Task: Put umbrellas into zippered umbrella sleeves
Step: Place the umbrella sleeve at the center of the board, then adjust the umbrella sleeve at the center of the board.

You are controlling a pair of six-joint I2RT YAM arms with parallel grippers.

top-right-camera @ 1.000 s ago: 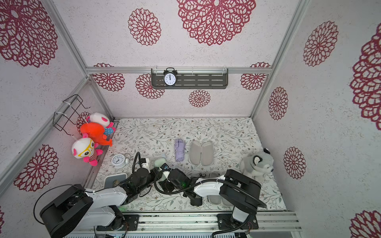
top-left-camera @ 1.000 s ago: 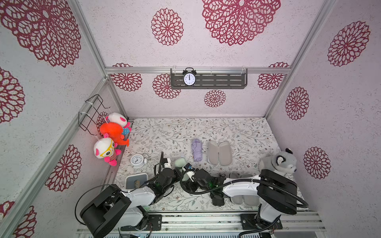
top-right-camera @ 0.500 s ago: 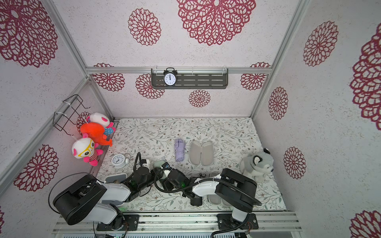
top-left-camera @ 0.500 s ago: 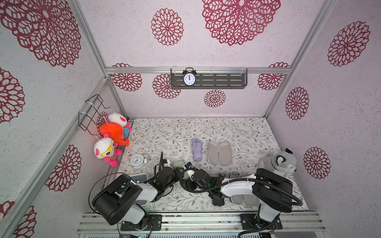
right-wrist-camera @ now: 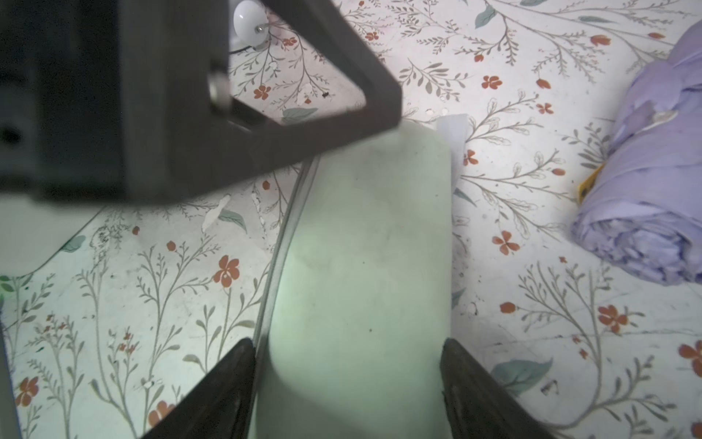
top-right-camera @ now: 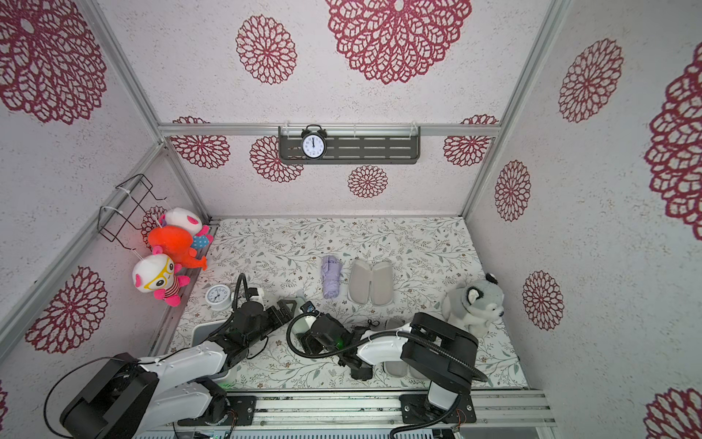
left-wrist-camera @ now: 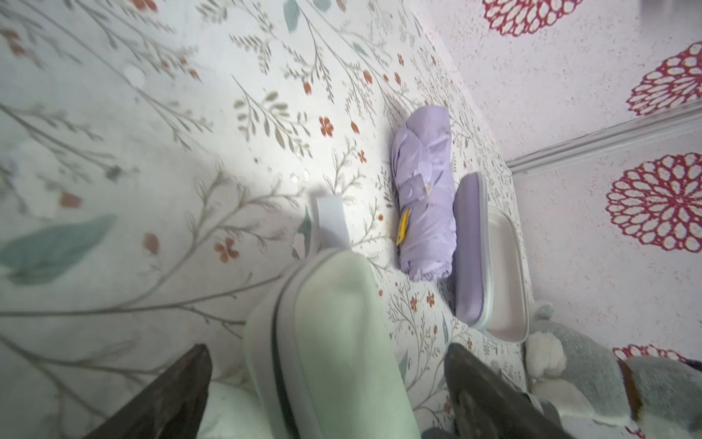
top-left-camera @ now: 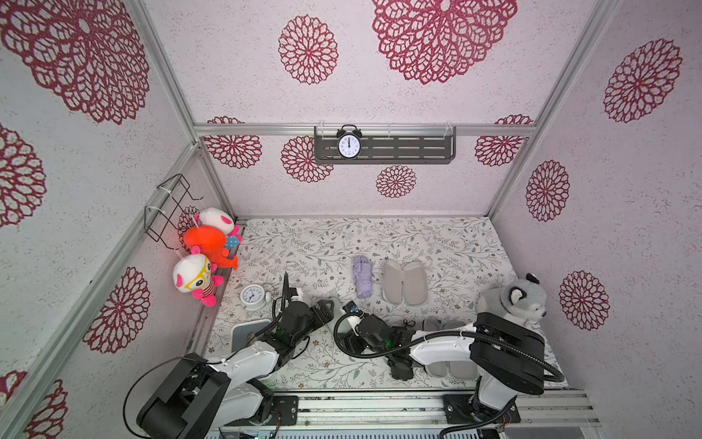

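Note:
A mint green sleeve [right-wrist-camera: 364, 266] lies closed on the floral cloth, its zip line along one edge. My right gripper [right-wrist-camera: 347, 342] is open around it, both fingers resting at its sides. My left gripper [left-wrist-camera: 326, 349] stands open astride the same sleeve [left-wrist-camera: 334, 342], with a gap at each finger. One of its fingers [right-wrist-camera: 304, 114] crosses the right wrist view. Farther back the lilac umbrella [top-left-camera: 362, 276] lies beside the open lilac sleeve [top-left-camera: 404, 282]. A black umbrella [top-left-camera: 402, 370] and an open grey-lined sleeve [top-left-camera: 452, 365] lie under my right arm.
A grey tray [top-left-camera: 243, 334] sits at the front left under my left arm, with a small white alarm clock [top-left-camera: 252, 295] behind it. A plush husky [top-left-camera: 513, 300] sits at the right edge. Plush toys [top-left-camera: 205, 243] hang on the left wall.
My left gripper has opened wide, letting go of the mint green sleeve. My right gripper stays around the sleeve and has hardly moved.

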